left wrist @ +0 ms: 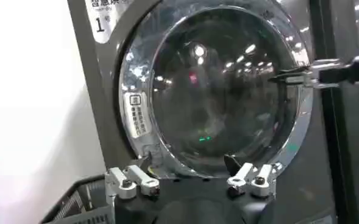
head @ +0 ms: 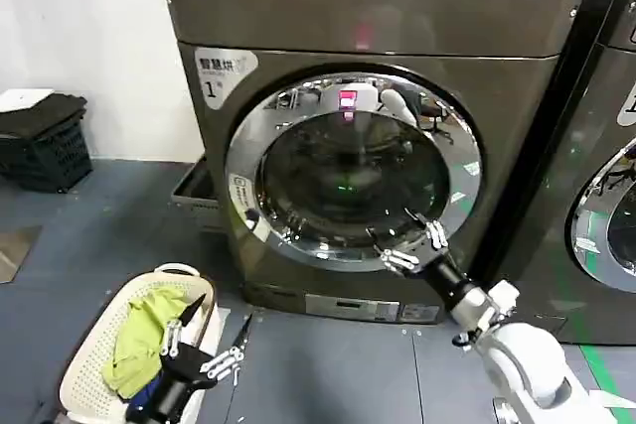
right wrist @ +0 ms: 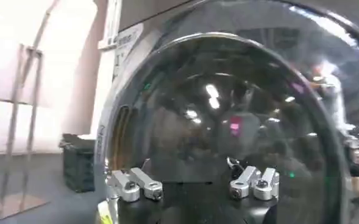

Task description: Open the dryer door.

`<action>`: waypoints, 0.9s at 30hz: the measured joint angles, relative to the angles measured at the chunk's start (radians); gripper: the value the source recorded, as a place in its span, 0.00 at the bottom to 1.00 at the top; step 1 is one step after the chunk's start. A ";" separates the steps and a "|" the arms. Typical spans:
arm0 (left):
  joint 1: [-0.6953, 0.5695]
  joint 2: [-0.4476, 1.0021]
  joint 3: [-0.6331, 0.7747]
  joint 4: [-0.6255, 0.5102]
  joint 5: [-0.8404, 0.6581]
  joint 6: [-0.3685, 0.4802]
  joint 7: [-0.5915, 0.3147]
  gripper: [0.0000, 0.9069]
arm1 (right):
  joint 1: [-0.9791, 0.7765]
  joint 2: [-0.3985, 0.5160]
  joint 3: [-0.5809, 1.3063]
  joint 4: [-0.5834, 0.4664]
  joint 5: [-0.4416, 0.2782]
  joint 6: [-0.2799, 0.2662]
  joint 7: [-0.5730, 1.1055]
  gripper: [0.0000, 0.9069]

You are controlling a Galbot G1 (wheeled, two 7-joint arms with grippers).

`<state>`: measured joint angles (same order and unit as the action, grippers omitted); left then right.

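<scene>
Bronze-grey metal fills most of what stands in front of the robot: the dryer (head: pixel 378 146) marked "1", a big square machine on the floor, with a darker neighbouring machine (head: pixel 606 196) just beside it on the robot's right. Set in its front is the dryer door (head: pixel 353 168), a round porthole with a wide chrome rim and dark glass, and from here it looks shut, flush against the cabinet. A label sits on the rim's left side, while the lower right of the rim is where the action is. The right gripper (head: pixel 409 243) is raised to that lower-right stretch of chrome, jaws spread apart and pointed at the door, fingertips at or very close to the rim; I cannot tell whether they touch it. From that wrist's own camera the glass looms right in front of the open jaws. So the door lies straight ahead of the right jaws, and this arm is far the nearer of the 2. I'd judge the next move takes the open right gripper leftward across the door's front, toward its left edge. Down low, on the robot's left, a laundry basket (head: pixel 94 330) with yellow-green cloth (head: pixel 139 340) sits on the floor, and the left gripper (head: pixel 204 345) hangs by it, jaws open, well away from the door.
</scene>
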<state>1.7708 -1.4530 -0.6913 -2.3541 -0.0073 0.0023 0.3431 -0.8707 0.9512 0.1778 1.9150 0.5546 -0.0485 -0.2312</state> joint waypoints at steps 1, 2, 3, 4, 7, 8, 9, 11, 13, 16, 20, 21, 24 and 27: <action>0.001 -0.001 0.000 0.000 0.001 -0.001 0.000 1.00 | 0.013 0.001 -0.012 -0.008 0.000 0.000 0.001 1.00; 0.001 -0.002 0.000 0.000 0.002 -0.001 0.000 1.00 | 0.026 0.003 -0.025 -0.016 0.000 0.000 0.002 1.00; 0.001 -0.002 0.000 0.000 0.003 -0.002 0.000 1.00 | 0.039 0.006 -0.038 -0.026 0.001 0.000 0.003 1.00; 0.002 -0.003 -0.001 -0.001 0.003 -0.002 0.000 1.00 | 0.052 0.008 -0.050 -0.036 0.002 0.000 0.003 1.00; 0.007 -0.006 -0.002 -0.006 0.007 -0.003 0.000 1.00 | 0.089 0.014 -0.083 -0.064 0.008 0.000 0.002 1.00; 0.009 -0.006 -0.002 -0.007 0.008 -0.003 0.000 1.00 | 0.100 0.016 -0.094 -0.072 0.011 0.001 0.002 1.00; 0.010 -0.006 -0.002 -0.009 0.008 -0.003 0.000 1.00 | 0.111 0.019 -0.105 -0.080 0.014 0.001 0.001 1.00; 0.013 -0.008 -0.003 -0.014 0.009 -0.003 0.001 1.00 | 0.139 0.025 -0.126 -0.100 0.020 0.001 -0.002 1.00; 0.015 -0.008 -0.004 -0.018 0.009 -0.003 0.001 1.00 | 0.167 0.032 -0.147 -0.119 0.022 0.000 -0.003 1.00; 0.018 -0.010 -0.005 -0.022 0.013 -0.003 0.001 1.00 | 0.208 0.042 -0.182 -0.144 0.023 -0.001 -0.003 1.00; 0.020 -0.013 -0.007 -0.022 0.016 -0.003 0.001 1.00 | 0.253 0.058 -0.218 -0.168 0.024 -0.004 -0.003 1.00; 0.020 -0.014 -0.007 -0.022 0.016 -0.003 0.001 1.00 | 0.261 0.061 -0.225 -0.173 0.024 -0.004 -0.003 1.00; 0.022 -0.016 -0.008 -0.022 0.017 -0.003 0.001 1.00 | 0.286 0.071 -0.250 -0.188 0.024 -0.005 -0.003 1.00; 0.022 -0.018 -0.009 -0.022 0.018 -0.004 0.001 1.00 | 0.309 0.082 -0.274 -0.203 0.024 -0.005 -0.003 1.00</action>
<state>1.7927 -1.4712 -0.7002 -2.3762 0.0112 -0.0015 0.3440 -0.5618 1.0334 -0.0964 1.7115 0.5786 -0.0535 -0.2341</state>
